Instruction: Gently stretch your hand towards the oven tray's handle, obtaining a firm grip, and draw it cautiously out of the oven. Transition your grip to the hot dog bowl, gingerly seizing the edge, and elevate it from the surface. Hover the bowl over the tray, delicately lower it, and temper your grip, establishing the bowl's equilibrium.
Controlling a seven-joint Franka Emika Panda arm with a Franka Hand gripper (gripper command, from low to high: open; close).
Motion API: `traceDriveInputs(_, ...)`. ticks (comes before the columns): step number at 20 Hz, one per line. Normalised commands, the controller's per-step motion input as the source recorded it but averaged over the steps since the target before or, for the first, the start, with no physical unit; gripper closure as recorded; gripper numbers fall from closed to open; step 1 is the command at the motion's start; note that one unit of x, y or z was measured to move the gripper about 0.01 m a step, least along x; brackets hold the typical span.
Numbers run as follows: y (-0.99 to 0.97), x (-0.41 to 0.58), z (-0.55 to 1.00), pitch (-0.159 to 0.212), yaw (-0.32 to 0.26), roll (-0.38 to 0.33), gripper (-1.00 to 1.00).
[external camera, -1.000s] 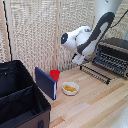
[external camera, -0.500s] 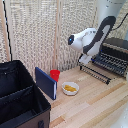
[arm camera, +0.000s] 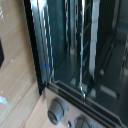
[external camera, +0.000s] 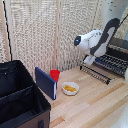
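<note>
Gripper (external camera: 88, 59) sits just above the oven tray (external camera: 112, 64); jaw state can't be told. Wrist view shows the oven (arm camera: 75, 45) glass, knobs and some of the wooden table. Best approach: come low and square onto the tray's handle (external camera: 95, 73), avoiding oven edge. Hot dog bowl (external camera: 70, 88) sits well apart on open table (external camera: 95, 107), beside red cup (external camera: 55, 75).

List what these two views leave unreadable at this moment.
- Gripper: exterior view, its fingers are too blurred to read; wrist view shows none, so open or shut can't be seen in these views.
- Oven: exterior view, cut off by the exterior view's right edge.
- Oven tray: its handle cannot be singled out, too blurred.
- Hot dog bowl: food too small to identify.
- Oven knobs: wrist view, markings blurred.
</note>
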Motion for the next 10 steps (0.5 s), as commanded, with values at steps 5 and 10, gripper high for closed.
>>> traceDriveInputs(5, -0.61, -0.111, -0.05, 0.004, 0.182, -0.045, -1.0)
traceDriveInputs(10, -0.57, -0.067, -0.06, 0.01, 0.149, -0.028, -1.0)
